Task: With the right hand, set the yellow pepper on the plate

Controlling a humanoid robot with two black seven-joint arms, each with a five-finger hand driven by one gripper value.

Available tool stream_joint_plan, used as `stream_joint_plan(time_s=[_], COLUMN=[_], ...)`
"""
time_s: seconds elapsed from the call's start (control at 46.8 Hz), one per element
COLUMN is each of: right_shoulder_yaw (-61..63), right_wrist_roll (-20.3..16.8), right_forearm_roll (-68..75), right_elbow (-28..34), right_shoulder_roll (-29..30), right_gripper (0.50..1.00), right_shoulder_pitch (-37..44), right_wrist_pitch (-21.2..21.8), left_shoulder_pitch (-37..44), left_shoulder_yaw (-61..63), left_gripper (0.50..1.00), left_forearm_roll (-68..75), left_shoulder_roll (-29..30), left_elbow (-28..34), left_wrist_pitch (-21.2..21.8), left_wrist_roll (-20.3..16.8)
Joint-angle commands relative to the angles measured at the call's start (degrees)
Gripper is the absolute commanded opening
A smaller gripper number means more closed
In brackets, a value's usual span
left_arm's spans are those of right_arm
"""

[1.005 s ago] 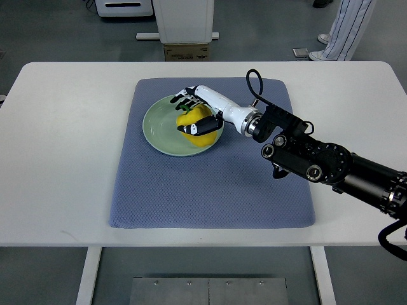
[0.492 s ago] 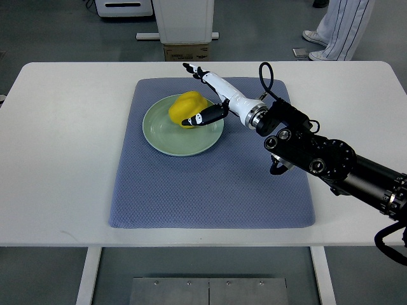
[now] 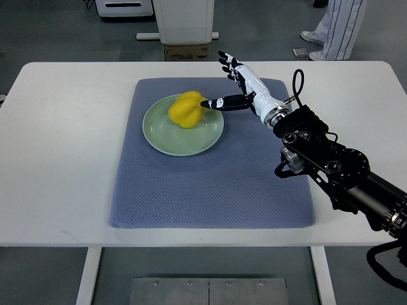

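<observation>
White right hand [image 3: 245,86] with black fingertips, black jointed arm, round screw caps, looped black cable

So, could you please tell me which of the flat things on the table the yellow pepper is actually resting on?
The yellow pepper sits on the round pale green plate, toward its far side. The blue-grey mat only lies under the plate, on the white table.

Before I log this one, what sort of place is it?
Likely a robotics lab or test room: a plain white table on a grey floor, a staged blue mat with one plate, and equipment stands behind.
</observation>
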Motion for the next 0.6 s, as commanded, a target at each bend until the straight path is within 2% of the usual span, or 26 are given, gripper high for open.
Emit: stream_joint_plan(time_s=[0.0,0.385,0.578], right_shoulder_yaw=[2.93,15.76,21.47], right_wrist_roll=[-0.01,-2.56,-7.30], right_forearm_roll=[0.38,0.46,4.15], right_elbow=[-0.04,0.13,0.57], right_shoulder_roll=[0.00,0.00,0.00], right_gripper=[0.989,0.989,0.998], right_shoulder_pitch=[-1.48,-5.71,-6.32], right_wrist_pitch=[0.01,-0.07,-1.04], left_shoulder_pitch=[0.01,0.01,0.01], left_shoulder_yaw=[0.00,0.00,0.00], left_gripper=[1.000,1.000,1.000], left_forearm_roll=[-0.07,-0.07,0.02], left_shoulder_roll=[0.00,0.00,0.00], left_elbow=[0.04,-0.05,0.04], left_wrist_pitch=[-0.01,-0.01,-0.01], left_wrist_roll=[0.07,-0.02,-0.02])
